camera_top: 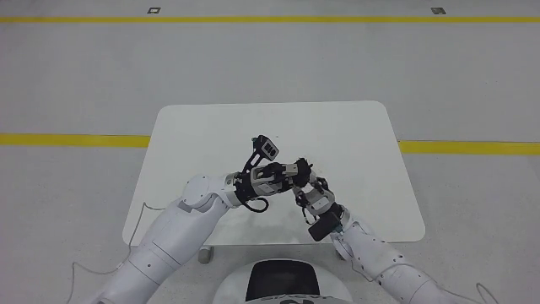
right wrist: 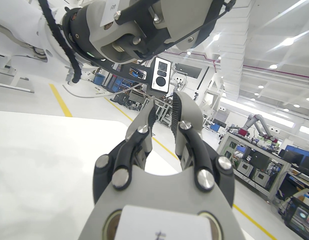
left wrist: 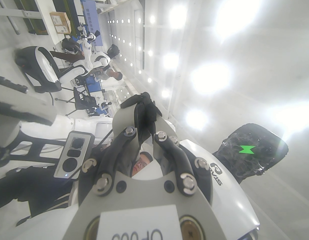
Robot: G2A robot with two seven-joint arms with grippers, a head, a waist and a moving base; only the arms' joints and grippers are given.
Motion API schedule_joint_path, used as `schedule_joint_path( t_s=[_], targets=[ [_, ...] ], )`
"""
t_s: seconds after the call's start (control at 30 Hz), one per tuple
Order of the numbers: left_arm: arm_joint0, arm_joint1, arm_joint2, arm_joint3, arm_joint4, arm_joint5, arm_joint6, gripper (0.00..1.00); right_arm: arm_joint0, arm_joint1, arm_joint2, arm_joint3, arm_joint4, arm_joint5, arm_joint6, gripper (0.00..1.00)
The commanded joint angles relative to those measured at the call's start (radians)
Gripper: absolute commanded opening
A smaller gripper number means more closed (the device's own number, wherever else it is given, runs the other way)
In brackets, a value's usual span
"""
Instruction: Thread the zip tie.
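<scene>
left gripper [left wrist: 144,108] — tight on zip tie [right wrist: 229,4]

arms [camera_top: 181,219] glossy white shells. right gripper [right wrist: 163,106]: grey body, black link bars [right wrist: 192,146], silver screws [right wrist: 205,177], ribbed black pads [right wrist: 175,112]. braided black cable [right wrist: 56,33] at left wrist. white label stickers [right wrist: 164,226] on both gripper bases.

zip tie [right wrist: 229,4] x1 | grippers x2 (L gripper [left wrist: 144,106], R gripper [right wrist: 164,103]) | table [camera_top: 337,135] x1
</scene>
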Motion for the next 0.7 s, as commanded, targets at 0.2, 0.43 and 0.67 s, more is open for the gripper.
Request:
schedule_joint_path(
  t_s=[0.2, 0.43, 0.67],
  targets=[
    [0.0, 0.0, 0.0, 0.0, 0.0, 0.0, 0.0, 0.0, -0.015, 0.007, 0.029, -0.018, 0.01, -0.01, 0.009, 1.0],
    [0.0, 0.0, 0.0, 0.0, 0.0, 0.0, 0.0, 0.0, -0.103, 0.06, 0.181, -0.071, 0.054, -0.175, -0.051, 1.0],
    [0.0, 0.0, 0.0, 0.0, 0.0, 0.0, 0.0, 0.0, -0.226, 0.124, 0.349, -0.159, 0.093, -0.462, -0.026, 1.0]
  ],
)
